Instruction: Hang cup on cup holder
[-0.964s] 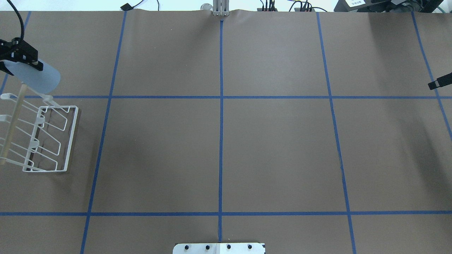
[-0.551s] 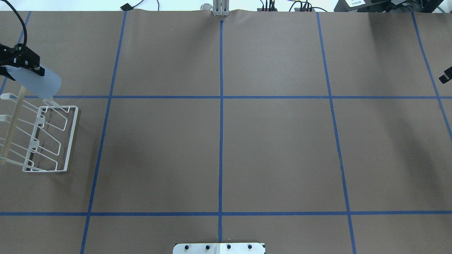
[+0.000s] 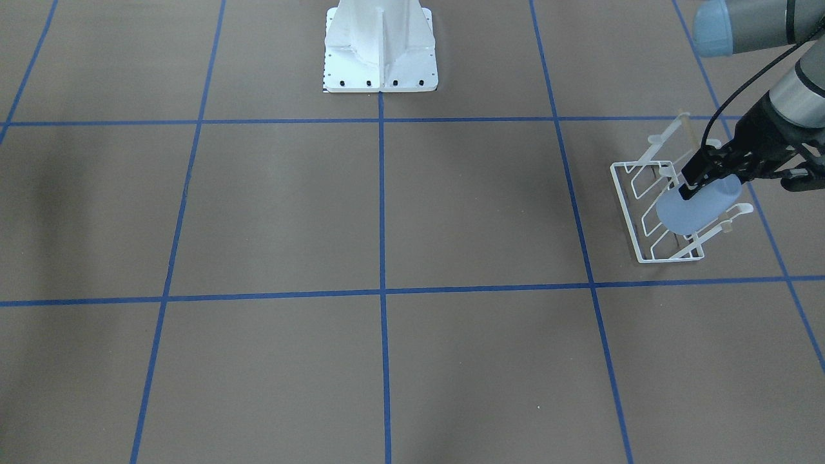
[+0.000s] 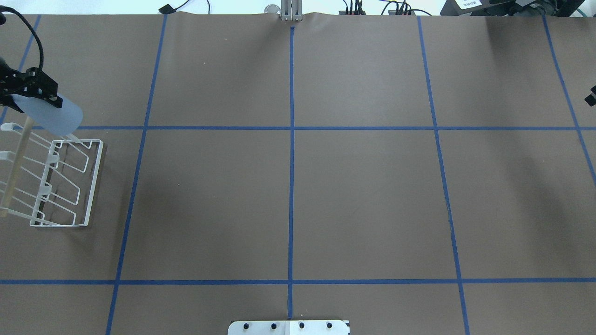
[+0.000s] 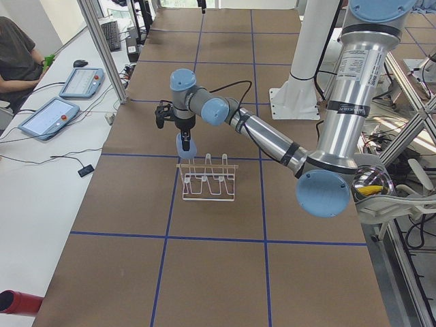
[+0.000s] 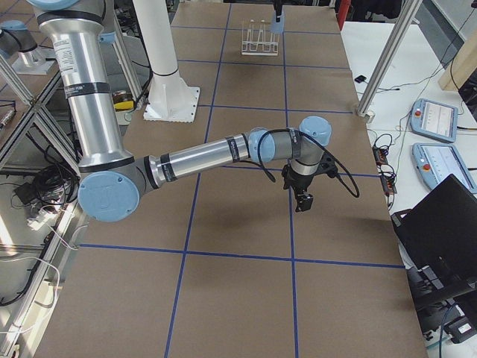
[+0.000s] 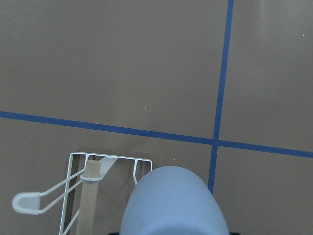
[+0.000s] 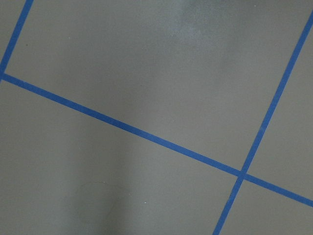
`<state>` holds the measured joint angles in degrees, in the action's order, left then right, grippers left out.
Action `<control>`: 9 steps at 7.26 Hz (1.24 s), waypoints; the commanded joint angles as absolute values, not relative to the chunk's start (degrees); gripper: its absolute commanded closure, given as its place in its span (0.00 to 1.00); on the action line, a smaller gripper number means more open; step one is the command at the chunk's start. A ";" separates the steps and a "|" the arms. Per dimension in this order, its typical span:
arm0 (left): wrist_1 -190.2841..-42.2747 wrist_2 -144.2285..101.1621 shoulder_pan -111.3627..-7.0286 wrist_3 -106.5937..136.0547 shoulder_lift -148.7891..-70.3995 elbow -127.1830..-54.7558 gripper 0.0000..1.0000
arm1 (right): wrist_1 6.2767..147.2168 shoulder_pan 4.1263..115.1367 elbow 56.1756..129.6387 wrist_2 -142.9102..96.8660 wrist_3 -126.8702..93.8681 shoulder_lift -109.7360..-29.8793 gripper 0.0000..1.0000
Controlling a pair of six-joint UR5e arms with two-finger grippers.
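Observation:
The light blue cup (image 4: 53, 115) is held by my left gripper (image 4: 35, 97), which is shut on its rim end; the closed base points away from the wrist and down towards the table. The cup hangs tilted over the far end of the white wire cup holder (image 4: 95, 181), above its end peg, and I cannot tell whether they touch. The front view shows the cup (image 3: 699, 207), the left gripper (image 3: 699, 182) and the cup holder (image 3: 624, 200). The left wrist view shows the cup (image 7: 173, 203) beside the wooden rod (image 7: 89, 200). Only a sliver of my right gripper (image 4: 591, 97) shows at the edge of the overhead view.
The table (image 4: 354, 195) is covered in brown paper with a grid of blue tape. The robot's white base plate (image 3: 380, 71) is at the near middle edge. My right arm (image 6: 223, 153) reaches far out over bare paper. Tablets and an operator (image 5: 17, 58) are beyond the far edge.
My left gripper has carried the cup a little nearer to the cup holder's end peg and lower. My right gripper has risen a little and turned.

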<state>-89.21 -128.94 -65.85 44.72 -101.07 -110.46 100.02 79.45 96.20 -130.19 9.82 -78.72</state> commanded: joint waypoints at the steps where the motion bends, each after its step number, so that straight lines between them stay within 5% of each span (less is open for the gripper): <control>1: -89.30 -128.06 -64.78 44.82 -100.47 -110.30 1.00 | 100.11 79.45 96.15 -130.34 9.84 -78.75 0.00; 7: -89.47 -124.98 -60.12 44.83 -99.85 -108.02 1.00 | 100.11 78.40 96.24 -130.87 9.05 -78.49 0.00; 9: -89.47 -124.98 -59.94 44.83 -99.84 -107.67 0.61 | 100.20 78.40 96.33 -131.04 9.14 -78.49 0.00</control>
<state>-89.42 -125.08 -60.11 44.91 -99.91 -107.96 100.14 78.41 96.28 -130.92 9.08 -78.49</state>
